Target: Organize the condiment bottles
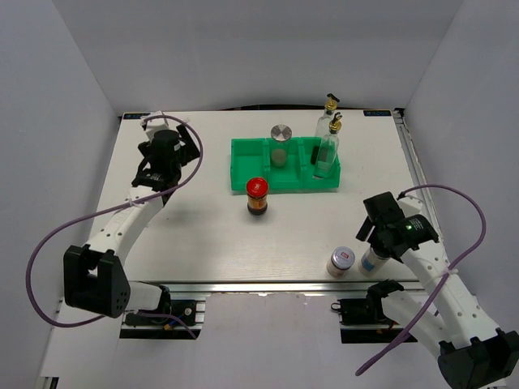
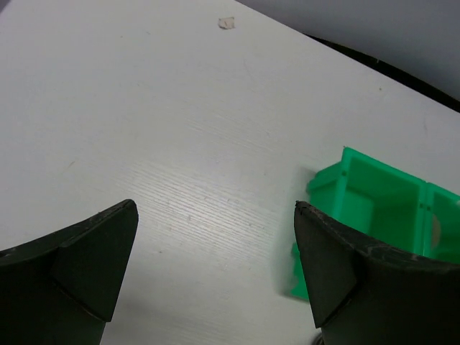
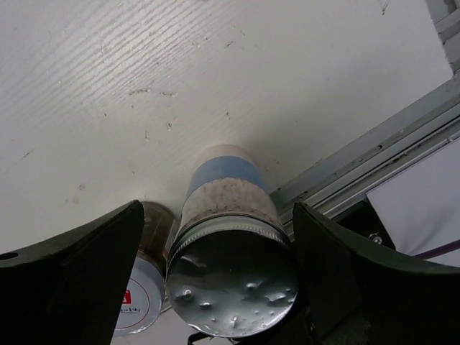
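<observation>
The top external camera sits high above and behind the robot and looks steeply down, far enough off to take in the whole worktop (image 1: 203,235). The left wrist camera rides close behind the left hand (image 2: 215,208), facing forward and down past its fingers, with a corner of the green tray (image 2: 374,194) ahead and right of the hand, the same tray the top view shows whole. The right wrist camera looks from very near between the fingers of the right hand (image 3: 217,208) onto the silver-lidded shaker (image 3: 233,266) and the white-lidded shaker (image 3: 140,295) just left of it, both also in the top view.
</observation>
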{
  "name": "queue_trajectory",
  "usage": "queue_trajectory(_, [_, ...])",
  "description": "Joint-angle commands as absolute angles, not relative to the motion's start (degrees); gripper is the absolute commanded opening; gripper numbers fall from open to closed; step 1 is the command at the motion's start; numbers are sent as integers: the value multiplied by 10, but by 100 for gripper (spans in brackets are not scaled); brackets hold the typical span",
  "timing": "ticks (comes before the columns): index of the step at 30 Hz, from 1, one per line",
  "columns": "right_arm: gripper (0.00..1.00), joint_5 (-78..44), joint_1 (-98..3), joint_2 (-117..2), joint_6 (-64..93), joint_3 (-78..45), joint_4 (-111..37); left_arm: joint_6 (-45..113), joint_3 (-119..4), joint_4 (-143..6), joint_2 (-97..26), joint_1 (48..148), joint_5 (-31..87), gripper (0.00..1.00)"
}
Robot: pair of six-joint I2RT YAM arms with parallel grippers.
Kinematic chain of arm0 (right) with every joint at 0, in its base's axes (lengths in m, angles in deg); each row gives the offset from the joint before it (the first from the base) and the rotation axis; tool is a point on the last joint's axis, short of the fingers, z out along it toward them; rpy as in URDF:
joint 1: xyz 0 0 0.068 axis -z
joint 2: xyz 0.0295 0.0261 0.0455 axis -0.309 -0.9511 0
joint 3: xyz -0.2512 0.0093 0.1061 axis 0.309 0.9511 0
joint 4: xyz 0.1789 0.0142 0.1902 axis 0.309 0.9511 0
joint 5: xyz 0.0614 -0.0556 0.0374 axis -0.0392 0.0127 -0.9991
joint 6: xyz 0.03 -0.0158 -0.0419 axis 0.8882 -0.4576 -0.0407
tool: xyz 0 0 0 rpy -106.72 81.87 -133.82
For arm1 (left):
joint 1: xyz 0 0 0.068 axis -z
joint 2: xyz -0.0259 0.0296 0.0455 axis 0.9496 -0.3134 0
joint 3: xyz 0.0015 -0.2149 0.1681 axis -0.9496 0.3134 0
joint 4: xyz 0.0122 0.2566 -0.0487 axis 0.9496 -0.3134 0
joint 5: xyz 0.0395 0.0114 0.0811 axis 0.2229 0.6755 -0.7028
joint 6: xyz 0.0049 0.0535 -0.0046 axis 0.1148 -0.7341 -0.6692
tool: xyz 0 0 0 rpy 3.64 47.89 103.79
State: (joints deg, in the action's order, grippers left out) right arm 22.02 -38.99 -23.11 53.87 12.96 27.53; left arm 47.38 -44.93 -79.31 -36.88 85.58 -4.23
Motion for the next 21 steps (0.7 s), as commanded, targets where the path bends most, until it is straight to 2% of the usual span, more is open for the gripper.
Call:
queue_trajectory(1, [88,193,-387,-218,544,139,290,489,-451,-797,-326,851,-105,98])
queue_trajectory(4, [84,192,-388,-219,544,144,302,493,-445,-789,-326,850,-96,98])
queue_trajectory(12, [66,243,-387,-232,546,126,316,491,-443,-795,-340,850,-85,98])
queue_trajectory(13, [62,242,-387,-236,543,125,315,491,-442,-794,-340,850,-84,98])
queue_trajectory(15, [40,236,-388,-243,525,115,311,491,-441,-793,-340,850,-83,98])
queue_trajectory(17, [23,226,-387,-245,501,93,295,490,-440,-790,-340,850,-80,98])
queue_trajectory(21, [15,227,-387,-241,437,59,273,484,-431,-783,-337,850,-79,98])
